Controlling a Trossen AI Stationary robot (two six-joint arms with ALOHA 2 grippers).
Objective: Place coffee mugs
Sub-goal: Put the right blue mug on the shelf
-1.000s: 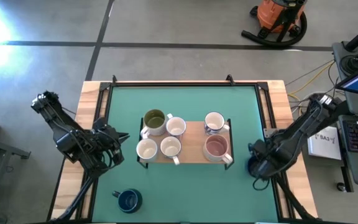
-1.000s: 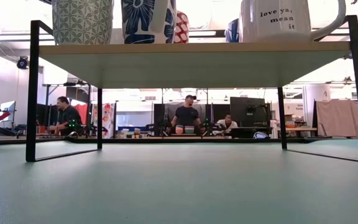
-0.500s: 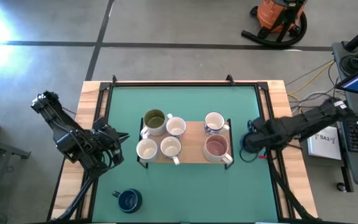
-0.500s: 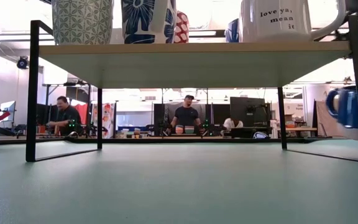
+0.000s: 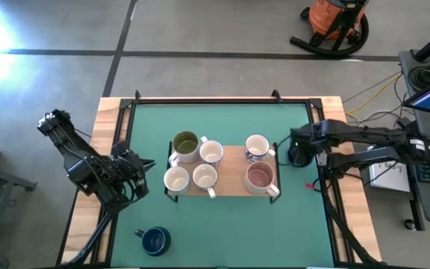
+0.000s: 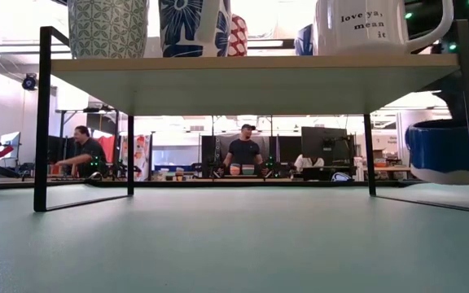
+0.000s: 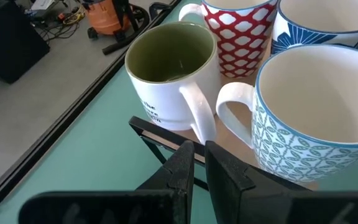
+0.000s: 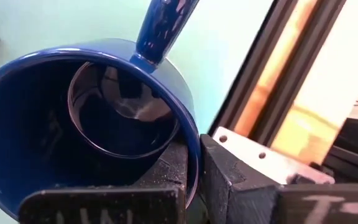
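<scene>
Navy mug point(image 5: 298, 155) carried up beside rack point(image 5: 230, 173) by R end effector point(image 5: 301, 149).

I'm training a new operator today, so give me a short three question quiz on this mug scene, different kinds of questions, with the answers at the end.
1. True or false: the right pincer is shut on the rim of a navy mug.
2. How many mugs stand on the raised shelf? A) four B) six C) eight
3. Fill in: the other navy mug sits on the green mat near the table's ____ edge, on the left arm's side.

Key
1. True; the mug hangs just off the shelf's right end.
2. B
3. Front. The left pincer waits shut, holding nothing, beside the shelf's left end.
</scene>
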